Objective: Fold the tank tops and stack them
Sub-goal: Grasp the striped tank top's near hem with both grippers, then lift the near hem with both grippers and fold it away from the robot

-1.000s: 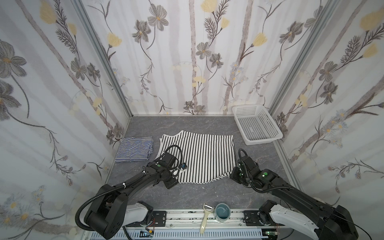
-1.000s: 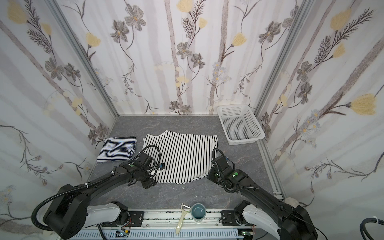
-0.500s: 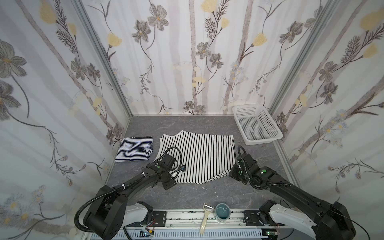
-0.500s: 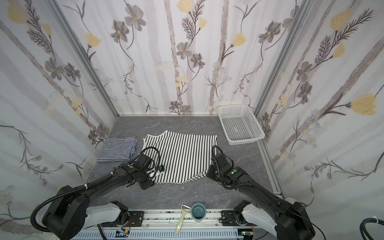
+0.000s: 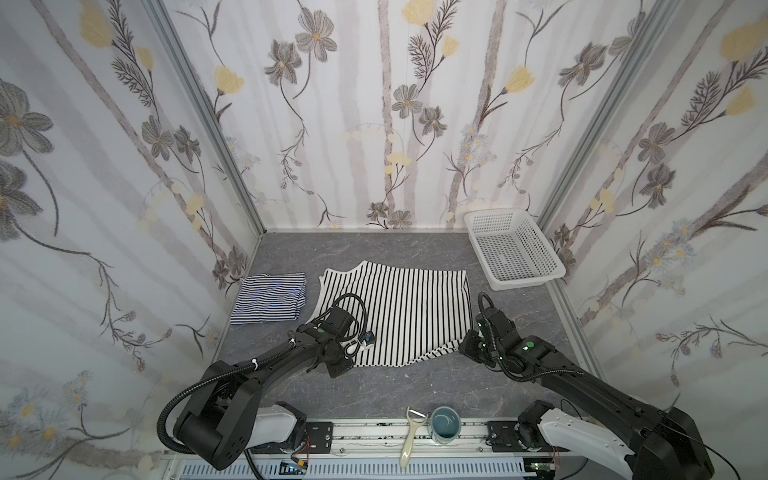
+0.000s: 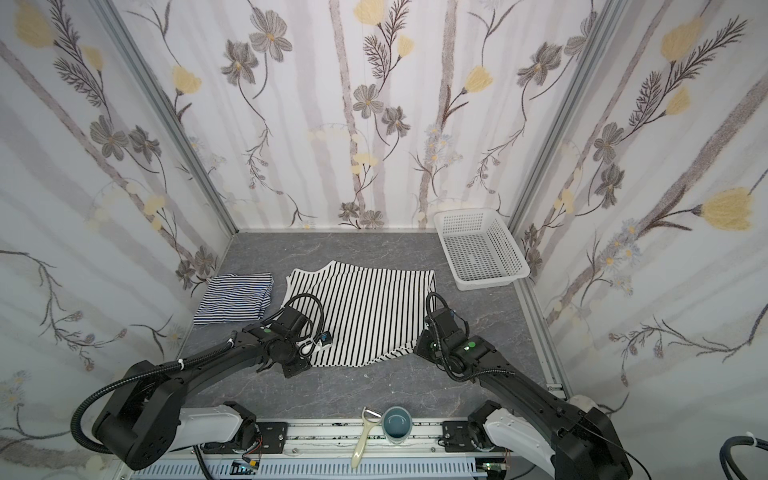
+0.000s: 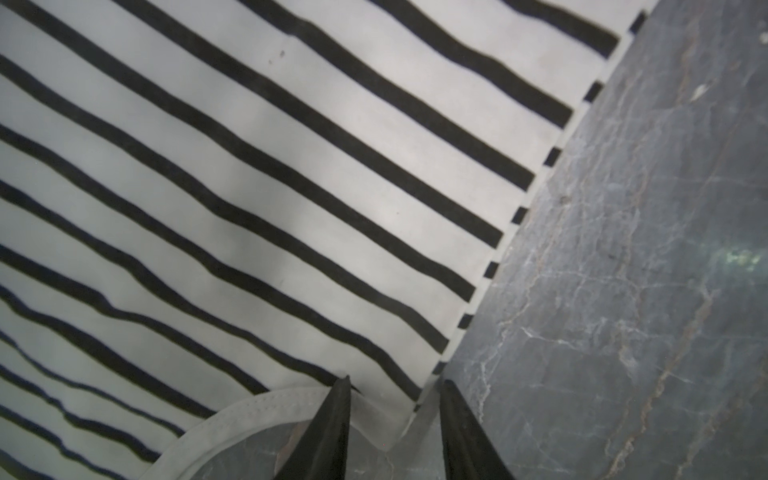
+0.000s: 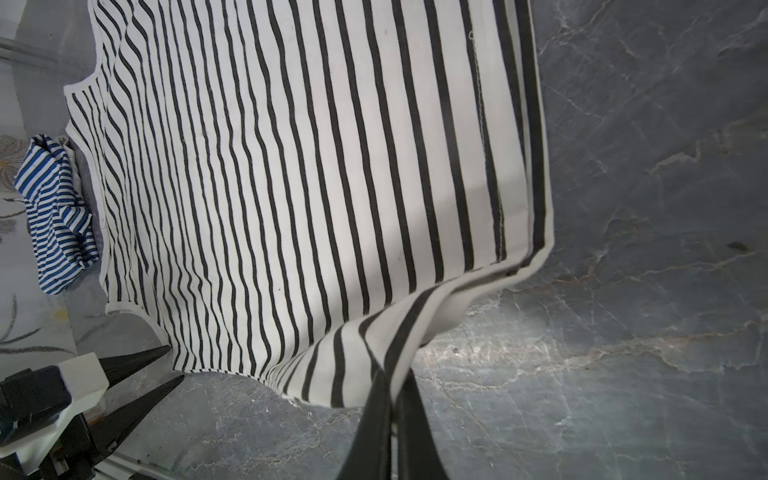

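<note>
The white tank top with wide black stripes [image 5: 399, 307] [image 6: 370, 316] [image 8: 291, 178] lies spread flat on the grey table. The navy-and-white striped tank top [image 5: 270, 303] [image 6: 235, 303] [image 8: 54, 216] lies folded to its left. My left gripper [image 5: 353, 361] [image 6: 311, 360] [image 7: 395, 390] [image 8: 172, 365] is at the spread top's near left corner. Its jaws stand apart, one on each side of that corner by the armhole hem. My right gripper [image 5: 459, 347] [image 6: 415, 347] [image 8: 395, 382] is shut on the near right corner, which is pulled up a little off the table.
A white perforated basket [image 5: 498, 214] [image 6: 465, 214] stands at the back right by the wall. On the front rail lie a peeler [image 5: 411, 436] and a blue-grey cup [image 5: 445, 424]. Flowered walls close in the table on three sides.
My left gripper's jaws have come closer together around the near left corner. The right gripper still holds its corner and has hardly moved.
</note>
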You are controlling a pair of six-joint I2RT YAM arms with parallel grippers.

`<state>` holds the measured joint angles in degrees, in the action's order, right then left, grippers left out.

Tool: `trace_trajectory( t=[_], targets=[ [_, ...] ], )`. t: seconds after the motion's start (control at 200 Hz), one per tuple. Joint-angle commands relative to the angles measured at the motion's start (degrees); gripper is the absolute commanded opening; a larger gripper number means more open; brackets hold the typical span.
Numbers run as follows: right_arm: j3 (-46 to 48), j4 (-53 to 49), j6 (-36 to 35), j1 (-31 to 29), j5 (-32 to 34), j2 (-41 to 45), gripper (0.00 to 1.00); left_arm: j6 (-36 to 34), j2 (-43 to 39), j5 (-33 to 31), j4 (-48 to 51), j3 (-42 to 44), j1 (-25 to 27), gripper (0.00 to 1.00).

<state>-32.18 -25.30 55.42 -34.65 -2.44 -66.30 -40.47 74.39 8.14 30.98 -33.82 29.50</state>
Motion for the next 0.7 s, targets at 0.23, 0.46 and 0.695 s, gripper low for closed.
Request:
trace_trajectory(
  t=[0.23,0.46,0.695],
  targets=[
    [0.5,1.1,0.0,1.6,0.0,0.9,0.0,-4.5,2.0,-2.4,1.0,0.6,0.1,0.28],
    [0.4,0.6,-2.4,4.7,-0.6,1.0,0.0,-4.8,1.3,0.5,5.0,-2.0,0.8,0.0],
    [-1.0,0.8,-5.3,7.3,-1.6,-0.9,0.0,-4.7,1.2,1.3,7.3,-8.4,1.0,0.0]
  ],
)
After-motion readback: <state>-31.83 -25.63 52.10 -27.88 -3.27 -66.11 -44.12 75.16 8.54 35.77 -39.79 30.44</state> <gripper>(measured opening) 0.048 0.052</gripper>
